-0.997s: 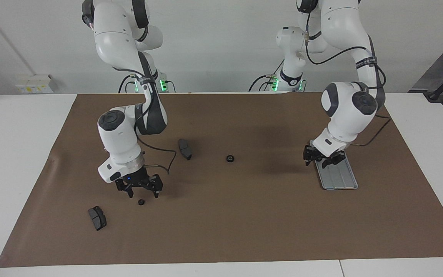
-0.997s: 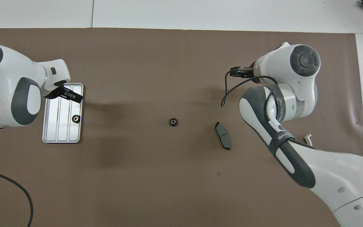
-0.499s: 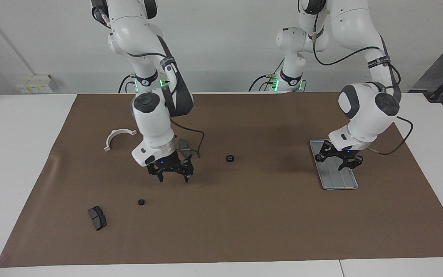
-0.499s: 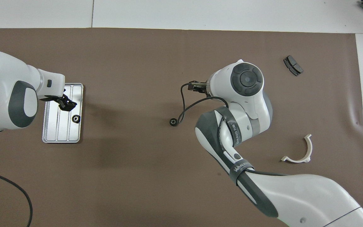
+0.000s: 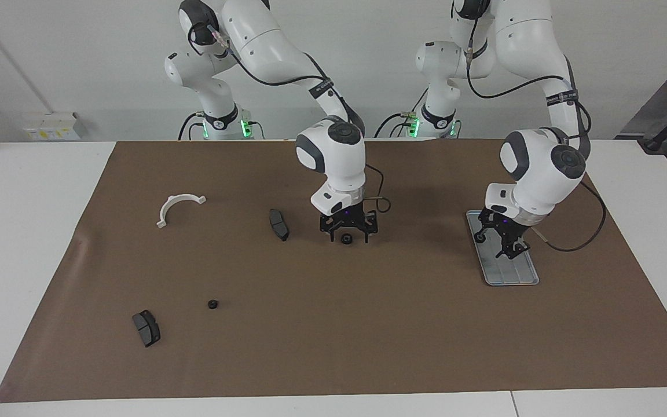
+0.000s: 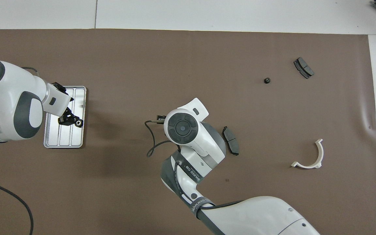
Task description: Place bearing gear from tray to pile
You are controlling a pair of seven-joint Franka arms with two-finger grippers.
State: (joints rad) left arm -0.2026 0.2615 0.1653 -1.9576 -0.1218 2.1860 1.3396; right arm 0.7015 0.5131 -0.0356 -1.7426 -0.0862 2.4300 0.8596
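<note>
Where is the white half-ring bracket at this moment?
The white half-ring bracket lies on the brown mat toward the right arm's end of the table, apart from the other parts; the nearest is a dark brake pad toward the middle.

I see brown mat (image 5: pixel 333 347) spread beneath right pincer (image 5: pixel 347 236) and left pincer (image 5: pixel 494 244). White table (image 5: pixel 32 231) shows around mat. Pale socket box (image 5: pixel 52 126) at wall, well apart from right pincer, toward right arm's end.
</note>
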